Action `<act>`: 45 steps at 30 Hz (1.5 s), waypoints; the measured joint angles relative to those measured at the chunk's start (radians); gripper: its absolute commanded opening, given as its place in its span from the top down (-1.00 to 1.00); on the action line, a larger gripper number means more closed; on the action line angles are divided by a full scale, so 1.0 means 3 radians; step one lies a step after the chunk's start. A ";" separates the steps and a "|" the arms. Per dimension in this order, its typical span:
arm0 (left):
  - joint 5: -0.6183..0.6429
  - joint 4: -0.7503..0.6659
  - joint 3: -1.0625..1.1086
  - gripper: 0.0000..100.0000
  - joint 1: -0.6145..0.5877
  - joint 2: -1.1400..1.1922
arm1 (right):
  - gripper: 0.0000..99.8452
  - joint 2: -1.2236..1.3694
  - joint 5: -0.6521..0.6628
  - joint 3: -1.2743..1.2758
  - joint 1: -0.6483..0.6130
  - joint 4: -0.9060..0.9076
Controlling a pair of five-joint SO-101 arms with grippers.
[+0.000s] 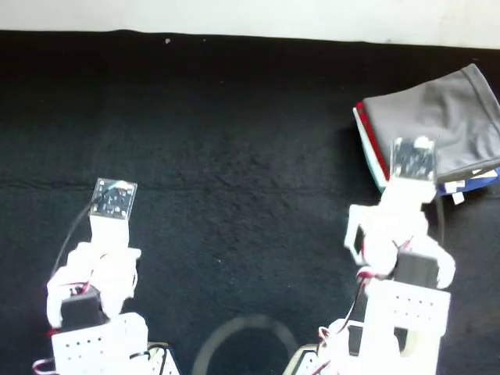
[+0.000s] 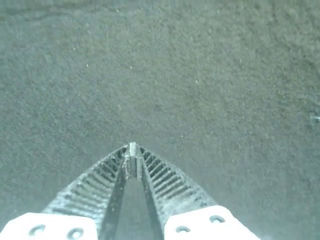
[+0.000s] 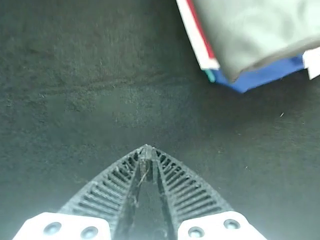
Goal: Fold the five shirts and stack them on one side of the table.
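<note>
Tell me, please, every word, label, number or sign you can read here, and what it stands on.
No text in these views can be read.
The white tag at the edge of the stack of folded shirts: any print on it is too small to read.

The left pincer (image 2: pixel 132 151) and right pincer (image 3: pixel 146 151) are both closed tip to tip, holding nothing.

Black cloth-covered table (image 1: pixel 234 117); pale wall (image 1: pixel 250 16) behind.

Soft, even light; the black table (image 1: pixel 234 101) reads dim, shadows faint
</note>
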 measured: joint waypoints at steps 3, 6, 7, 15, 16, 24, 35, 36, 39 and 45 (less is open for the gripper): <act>0.0000 0.0015 0.0230 0.98 0.0000 -0.0471 | 0.99 -0.0455 0.0000 0.0501 0.0000 -0.0056; 0.0000 0.0015 0.0455 0.98 0.0000 -0.0685 | 0.99 -0.0931 0.0000 0.0900 0.0000 -0.0072; 0.0000 0.0015 0.0527 0.98 0.0000 -0.0685 | 0.99 -0.1105 0.0000 0.1038 0.0000 -0.0082; 0.0481 0.0015 0.0721 0.98 0.0015 -0.0716 | 0.99 -0.2399 0.0000 0.2194 0.0000 -0.0148; 0.0629 0.0015 0.0726 0.98 0.0015 -0.0716 | 0.99 -0.2409 0.0000 0.2307 0.0000 -0.0210; 0.1355 0.0015 0.0869 0.98 0.0015 -0.0716 | 0.99 -0.2399 0.0000 0.2496 0.0000 -0.0378; 0.1396 0.0384 0.0869 0.98 0.0015 -0.0716 | 0.99 -0.2404 0.0000 0.2496 0.0000 0.0072; 0.1396 0.0384 0.0869 0.98 0.0015 -0.0716 | 0.99 -0.2404 0.0000 0.2496 0.0000 0.0077; 0.1396 0.0384 0.0869 0.98 0.0015 -0.0716 | 0.99 -0.2404 0.0000 0.2501 0.0000 0.0077; 0.1396 0.0384 0.0869 0.98 0.0015 -0.0716 | 0.99 -0.2404 0.0000 0.2501 0.0000 0.0077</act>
